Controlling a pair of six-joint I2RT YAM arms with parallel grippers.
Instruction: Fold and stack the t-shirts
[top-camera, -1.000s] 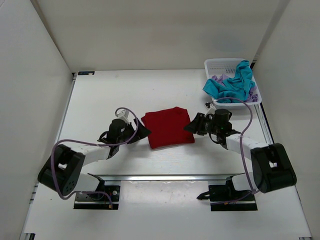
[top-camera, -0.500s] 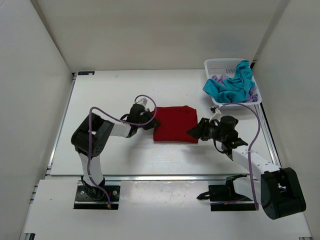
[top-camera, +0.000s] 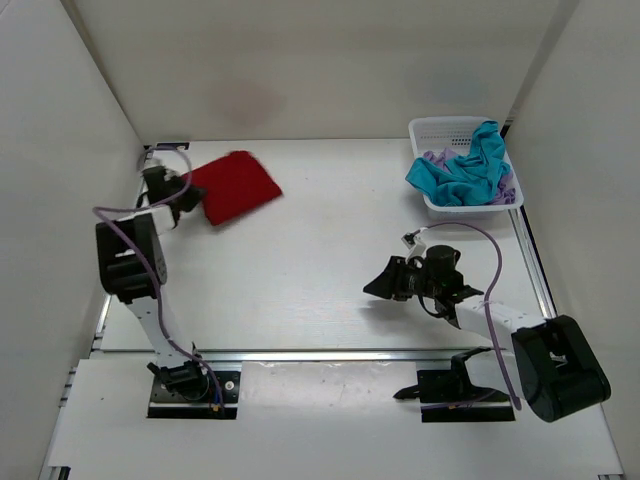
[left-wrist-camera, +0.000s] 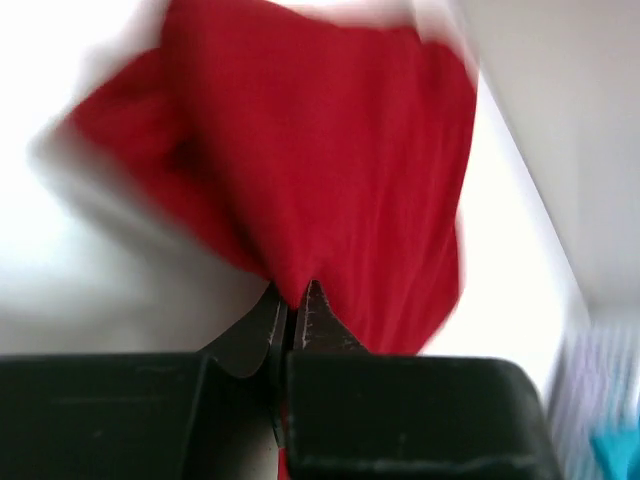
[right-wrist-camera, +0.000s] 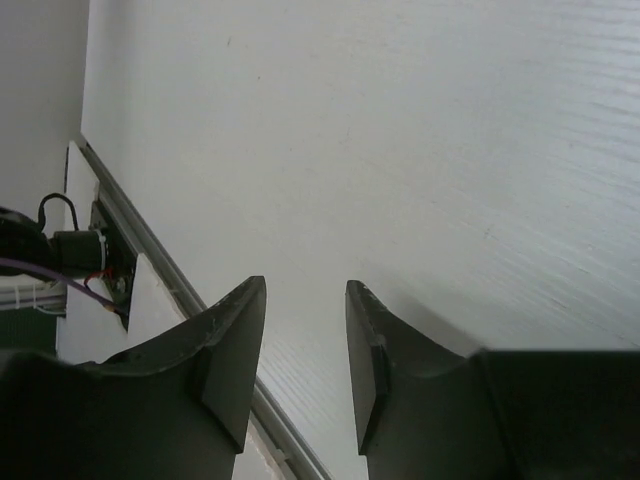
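Note:
The folded deep red t-shirt (top-camera: 236, 186) lies at the table's far left corner, and fills the left wrist view (left-wrist-camera: 330, 170), blurred. My left gripper (top-camera: 190, 192) is shut on its near-left edge, jaws pinching the cloth (left-wrist-camera: 293, 292). The teal-blue t-shirt (top-camera: 466, 170) lies bunched in the white basket (top-camera: 440, 127) at the far right, draped over the pale lavender t-shirt (top-camera: 436, 158). My right gripper (top-camera: 378, 286) hovers over bare table right of the middle, open, with nothing between its fingers (right-wrist-camera: 305, 290).
White walls close the table on the left, back and right. A metal rail (top-camera: 330, 355) runs along the near edge by the arm bases. The left arm (top-camera: 130, 265) stretches along the left side.
My left gripper shut on the red t-shirt's left edge and dragged it from the table's middle to the far left corner. The right gripper drew back toward the near side.

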